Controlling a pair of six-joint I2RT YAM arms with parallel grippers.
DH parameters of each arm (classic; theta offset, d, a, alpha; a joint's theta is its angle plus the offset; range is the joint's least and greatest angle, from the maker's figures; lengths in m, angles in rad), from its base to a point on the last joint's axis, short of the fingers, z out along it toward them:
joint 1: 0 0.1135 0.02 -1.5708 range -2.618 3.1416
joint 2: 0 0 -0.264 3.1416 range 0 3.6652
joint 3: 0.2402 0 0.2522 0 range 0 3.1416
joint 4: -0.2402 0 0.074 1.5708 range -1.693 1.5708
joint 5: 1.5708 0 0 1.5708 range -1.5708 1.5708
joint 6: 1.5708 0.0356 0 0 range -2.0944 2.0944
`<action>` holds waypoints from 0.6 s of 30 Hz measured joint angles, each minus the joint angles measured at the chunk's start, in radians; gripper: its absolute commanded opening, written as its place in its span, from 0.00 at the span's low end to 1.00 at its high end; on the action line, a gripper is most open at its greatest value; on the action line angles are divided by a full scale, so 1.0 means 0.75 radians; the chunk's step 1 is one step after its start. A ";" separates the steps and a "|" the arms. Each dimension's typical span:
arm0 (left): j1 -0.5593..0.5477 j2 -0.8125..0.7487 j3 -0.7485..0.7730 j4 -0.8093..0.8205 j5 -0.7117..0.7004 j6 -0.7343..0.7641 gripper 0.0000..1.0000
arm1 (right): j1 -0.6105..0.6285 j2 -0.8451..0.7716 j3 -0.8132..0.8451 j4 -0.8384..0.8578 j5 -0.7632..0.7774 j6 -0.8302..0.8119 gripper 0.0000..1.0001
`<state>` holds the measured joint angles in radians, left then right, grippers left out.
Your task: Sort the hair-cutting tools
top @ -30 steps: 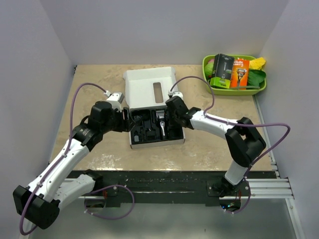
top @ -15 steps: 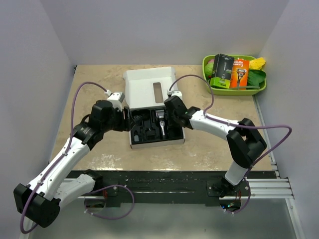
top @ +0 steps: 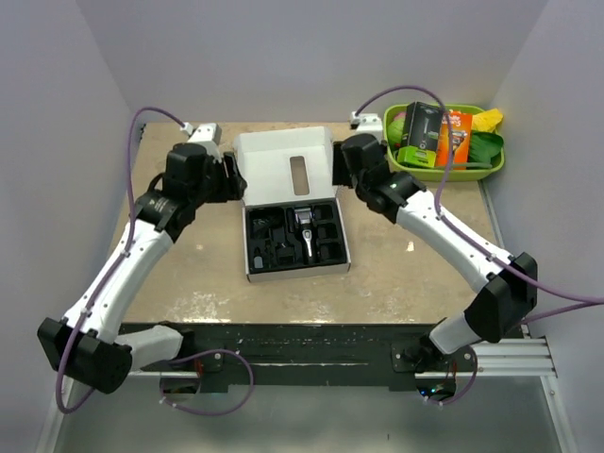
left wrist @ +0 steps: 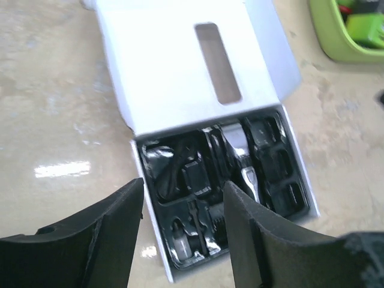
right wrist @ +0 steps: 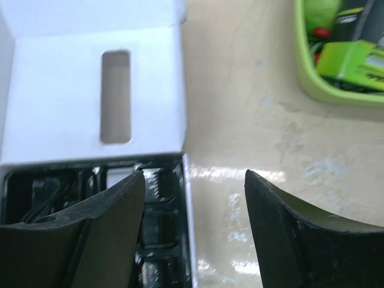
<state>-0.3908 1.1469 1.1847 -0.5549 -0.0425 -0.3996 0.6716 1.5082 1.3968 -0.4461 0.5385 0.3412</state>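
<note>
The hair-cutting tools lie in the black moulded insert (top: 294, 240) of an open white box (top: 284, 168). The black-and-silver clipper (top: 306, 228) (left wrist: 242, 157) sits in the middle. Comb attachments (left wrist: 274, 163) (right wrist: 157, 223) fill the right pockets. A black cord (left wrist: 172, 170) and a small brush (left wrist: 196, 219) sit on the left. My left gripper (top: 232, 182) (left wrist: 183, 191) hovers open above the box's left side, holding nothing. My right gripper (top: 342, 162) (right wrist: 195, 177) hangs open over the box's right edge, also empty.
A green tray (top: 492, 172) (right wrist: 312, 84) with black, green and orange packaged razors stands at the far right corner. The box's lid (left wrist: 180, 66) lies folded back towards the far wall. Grey walls close in the table on three sides.
Both arms have lifted away from the insert and drawn back towards the lid's far corners. The right gripper, shut at the insert's right side before, now stands open.
</note>
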 measured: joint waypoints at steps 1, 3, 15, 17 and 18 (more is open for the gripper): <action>0.036 0.037 0.035 -0.005 -0.006 0.000 0.60 | -0.035 0.000 0.018 -0.001 0.001 -0.010 0.70; 0.114 0.116 0.105 -0.005 -0.005 -0.001 0.61 | -0.128 0.017 0.059 -0.006 0.008 -0.032 0.73; 0.605 0.596 0.229 0.110 0.239 -0.122 0.58 | -0.484 0.366 0.187 -0.031 -0.237 -0.031 0.75; 0.629 0.665 0.203 0.140 0.289 -0.146 0.57 | -0.511 0.429 0.187 -0.018 -0.338 -0.027 0.75; 0.636 0.704 0.193 0.158 0.326 -0.156 0.57 | -0.519 0.459 0.188 -0.007 -0.387 -0.027 0.75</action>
<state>0.0864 1.6749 1.3293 -0.4366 0.2016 -0.5167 0.2825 1.8526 1.5375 -0.4515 0.2485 0.3210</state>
